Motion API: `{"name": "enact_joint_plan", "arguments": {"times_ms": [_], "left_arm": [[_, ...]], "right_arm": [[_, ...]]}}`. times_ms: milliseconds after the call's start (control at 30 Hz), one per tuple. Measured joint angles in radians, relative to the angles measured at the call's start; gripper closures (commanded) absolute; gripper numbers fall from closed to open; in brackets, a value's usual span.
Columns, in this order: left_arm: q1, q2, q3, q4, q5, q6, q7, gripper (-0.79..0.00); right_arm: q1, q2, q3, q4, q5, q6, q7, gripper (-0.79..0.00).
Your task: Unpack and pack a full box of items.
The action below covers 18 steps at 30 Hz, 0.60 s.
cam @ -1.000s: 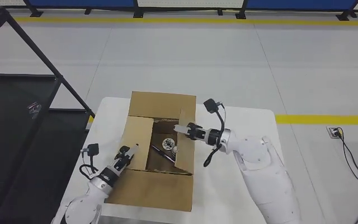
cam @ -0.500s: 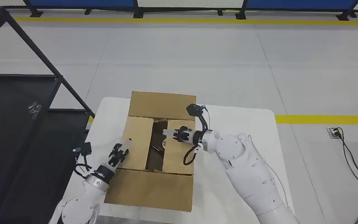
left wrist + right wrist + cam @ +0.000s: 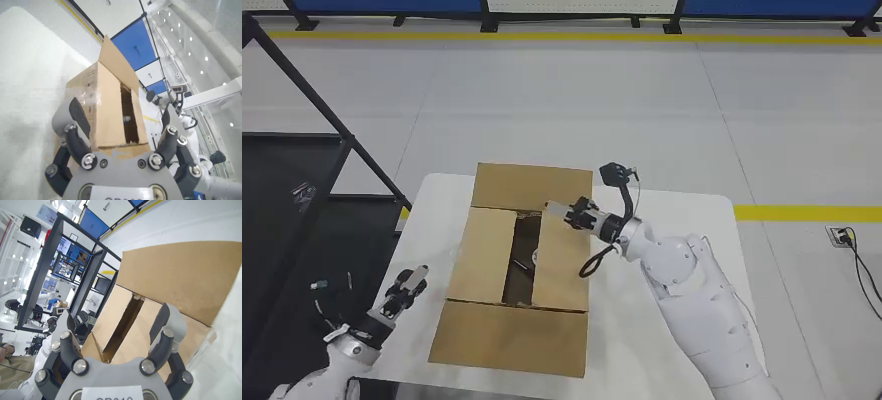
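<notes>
The cardboard box (image 3: 487, 255) stands in the middle of the white table (image 3: 682, 300). Its two side flaps lie folded nearly flat, leaving a narrow dark gap (image 3: 522, 262) between them. In the gap a black stick-like item (image 3: 519, 266) and a small white round item (image 3: 535, 258) show. The far flap (image 3: 532, 187) and the near flap (image 3: 512, 340) stand spread outward. My right gripper (image 3: 560, 212) hovers open over the far end of the right side flap (image 3: 136, 344). My left gripper (image 3: 410, 280) is open and apart from the box (image 3: 109, 106), near the table's left edge.
A black metal frame (image 3: 302, 100) and a dark shelf stand off the table's left side. Bare tabletop lies to the right of the box and along its left side. A yellow line (image 3: 802, 213) marks the floor beyond.
My left arm drew back from the left side flap toward the table's left edge. The right side flap went from raised to nearly flat, and my right gripper shifted toward the box's far end.
</notes>
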Motion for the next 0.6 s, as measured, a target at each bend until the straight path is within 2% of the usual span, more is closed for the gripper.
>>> {"name": "enact_joint_plan", "arguments": {"times_ms": [133,233,400,500,600], "left_arm": [[0.038,0.021,-0.060,0.048,-0.054,-0.100,-0.212,-0.785],[0.057,0.035,-0.071,0.071,-0.114,-0.160,-0.379,-0.785],[0.051,0.057,-0.058,0.100,-0.275,-0.155,-0.631,-0.785],[0.037,0.065,-0.042,0.101,-0.328,-0.121,-0.688,-0.785],[0.031,0.071,-0.025,0.095,-0.358,-0.109,-0.698,-0.785]], "right_arm": [[0.001,0.004,0.018,-0.006,-0.005,0.023,-0.031,-0.785],[0.012,0.004,0.023,0.013,-0.039,0.061,-0.101,-0.785],[0.037,-0.013,0.006,0.097,-0.070,0.166,-0.321,-0.785],[0.070,-0.027,-0.006,0.186,-0.045,0.203,-0.419,-0.785],[0.114,-0.040,-0.022,0.291,-0.007,0.206,-0.452,-0.785]]}}
